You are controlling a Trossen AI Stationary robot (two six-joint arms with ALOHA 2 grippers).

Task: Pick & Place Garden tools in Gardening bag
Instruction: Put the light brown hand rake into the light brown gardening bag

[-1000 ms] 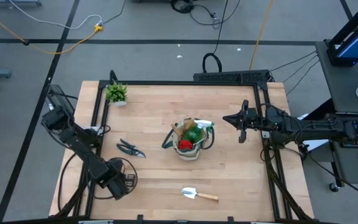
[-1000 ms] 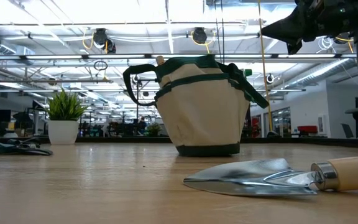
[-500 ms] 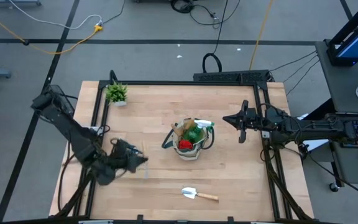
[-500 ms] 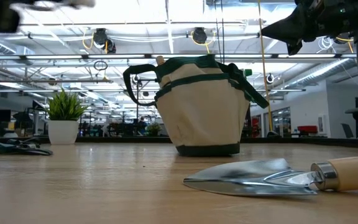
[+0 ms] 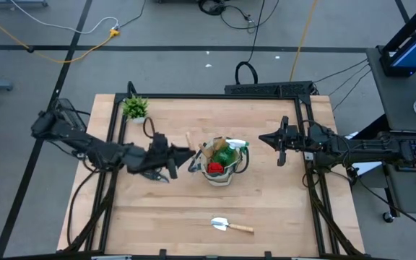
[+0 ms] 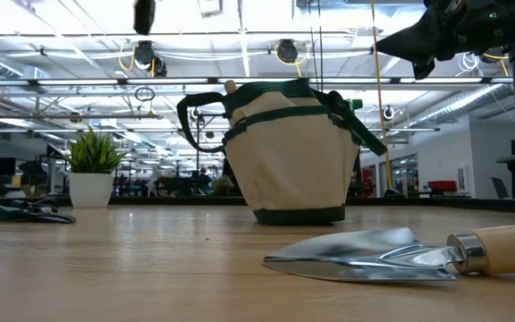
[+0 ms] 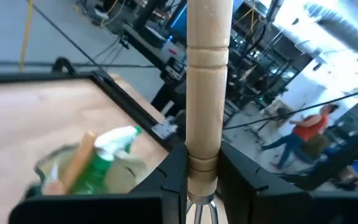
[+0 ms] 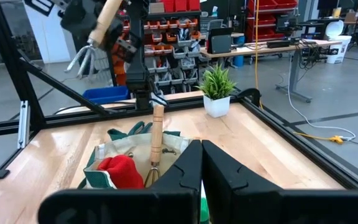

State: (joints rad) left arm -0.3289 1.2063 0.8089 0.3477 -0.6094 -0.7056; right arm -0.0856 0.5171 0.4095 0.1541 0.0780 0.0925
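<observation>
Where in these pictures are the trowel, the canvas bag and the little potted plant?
trowel (image 6: 365, 253): low view, on its metal blade.
canvas bag (image 6: 293, 156): low view, on its beige side.
potted plant (image 5: 135, 107): high view, on its green leaves.

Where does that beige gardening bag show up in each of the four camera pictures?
High view: gardening bag at the table's middle.
Low view: centre of the picture, standing upright.
Left wrist view: lower left corner, blurred.
Right wrist view: lower middle, seen open from above.
Shared landmark: potted plant, also in the low and right wrist views, not the left wrist.
</observation>
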